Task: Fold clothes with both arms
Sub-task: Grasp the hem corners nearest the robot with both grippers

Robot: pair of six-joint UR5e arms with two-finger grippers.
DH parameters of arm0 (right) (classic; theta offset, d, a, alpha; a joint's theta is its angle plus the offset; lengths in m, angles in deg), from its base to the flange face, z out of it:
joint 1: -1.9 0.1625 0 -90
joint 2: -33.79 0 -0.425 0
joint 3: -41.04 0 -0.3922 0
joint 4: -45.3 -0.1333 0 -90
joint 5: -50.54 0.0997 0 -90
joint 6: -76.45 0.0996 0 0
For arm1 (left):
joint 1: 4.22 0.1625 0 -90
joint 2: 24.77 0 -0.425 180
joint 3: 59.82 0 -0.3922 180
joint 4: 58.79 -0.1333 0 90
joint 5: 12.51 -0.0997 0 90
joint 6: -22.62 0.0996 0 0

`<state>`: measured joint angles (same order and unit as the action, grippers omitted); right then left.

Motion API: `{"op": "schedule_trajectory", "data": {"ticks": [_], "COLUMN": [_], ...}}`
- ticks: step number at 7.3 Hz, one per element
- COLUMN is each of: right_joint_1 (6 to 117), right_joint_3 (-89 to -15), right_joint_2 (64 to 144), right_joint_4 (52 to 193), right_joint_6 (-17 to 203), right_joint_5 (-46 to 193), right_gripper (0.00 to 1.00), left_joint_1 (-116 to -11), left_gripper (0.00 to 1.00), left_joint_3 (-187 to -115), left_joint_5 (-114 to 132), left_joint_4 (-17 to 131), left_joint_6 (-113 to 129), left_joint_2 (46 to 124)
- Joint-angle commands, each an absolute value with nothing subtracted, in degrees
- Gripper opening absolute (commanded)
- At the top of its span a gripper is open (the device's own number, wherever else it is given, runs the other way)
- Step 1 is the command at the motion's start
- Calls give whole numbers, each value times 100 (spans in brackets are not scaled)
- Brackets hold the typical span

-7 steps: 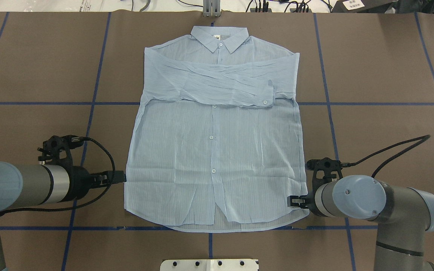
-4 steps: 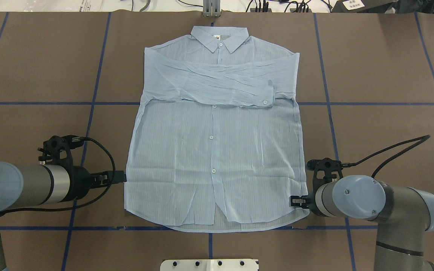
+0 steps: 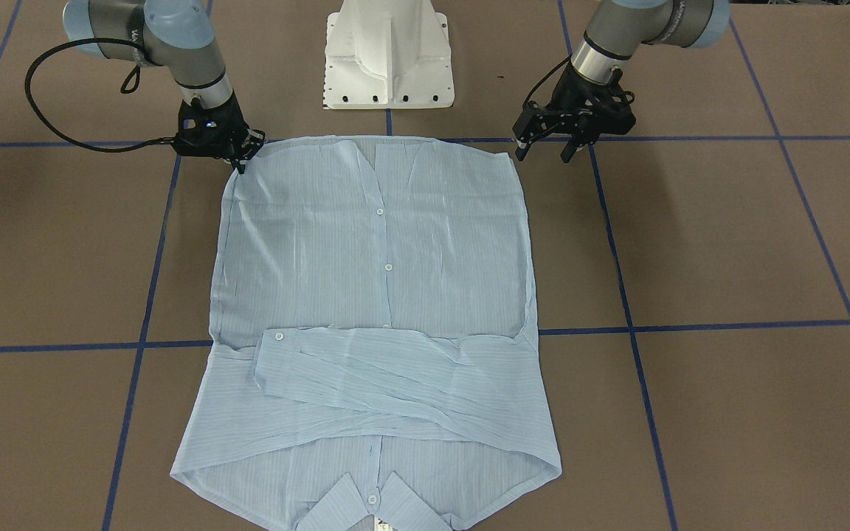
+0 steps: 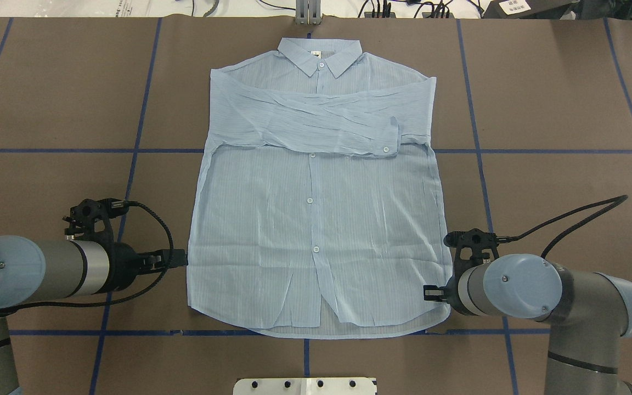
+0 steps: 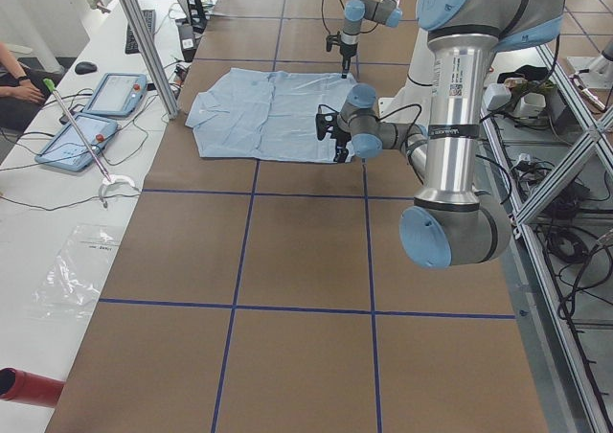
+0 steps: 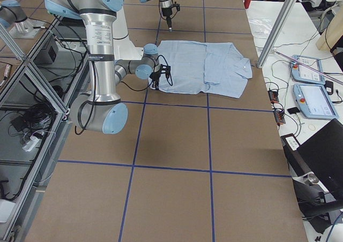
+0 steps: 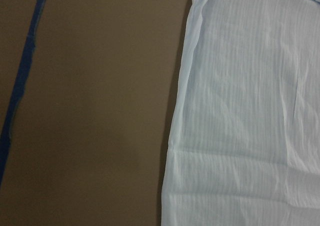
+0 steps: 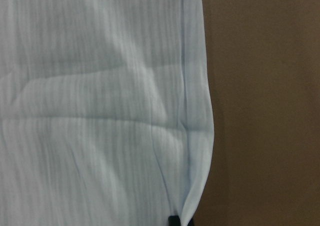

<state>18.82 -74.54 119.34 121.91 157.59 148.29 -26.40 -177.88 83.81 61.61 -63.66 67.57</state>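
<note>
Shirt [image 3: 395, 243] lies flat between left pincer [image 3: 543, 156] and right pincer [image 3: 240, 162].

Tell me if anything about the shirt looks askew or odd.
Only small things. The pale blue striped shirt lies flat and square, but its front panels gape apart below the lowest button, baring the back layer at the hem. The fabric is lightly wrinkled. Nothing looks damaged.

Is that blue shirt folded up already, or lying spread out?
Mostly spread. The shirt lies flat, buttons up; only its sleeves are folded across the chest. The hem is not folded up.
</note>
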Motion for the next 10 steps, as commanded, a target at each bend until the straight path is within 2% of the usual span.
{"op": "schedule_trajectory", "data": {"ticks": [1,4,7,10], "right_joint_1": [1895,1903,1903,1930], "right_joint_3": [-7576,-7690,-7691,-7726], "right_joint_2": [11949,11975,11975,11966], "right_joint_4": [12203,12186,12185,12185], "right_joint_6": [15757,15766,15766,15766], "right_joint_5": [14828,14758,14731,14740], "right_gripper": [0,0,0,0], "left_joint_1": [-2645,-2497,-2241,-2215], "left_gripper": [99,99,89,83], "left_joint_3": [-17645,-17786,-17182,-17091], "left_joint_5": [8390,8556,8540,8522], "left_joint_4": [6162,6145,5277,4768], "left_joint_6": [-6369,-6901,-6975,-6923], "left_joint_2": [6892,7032,7830,7876]}}
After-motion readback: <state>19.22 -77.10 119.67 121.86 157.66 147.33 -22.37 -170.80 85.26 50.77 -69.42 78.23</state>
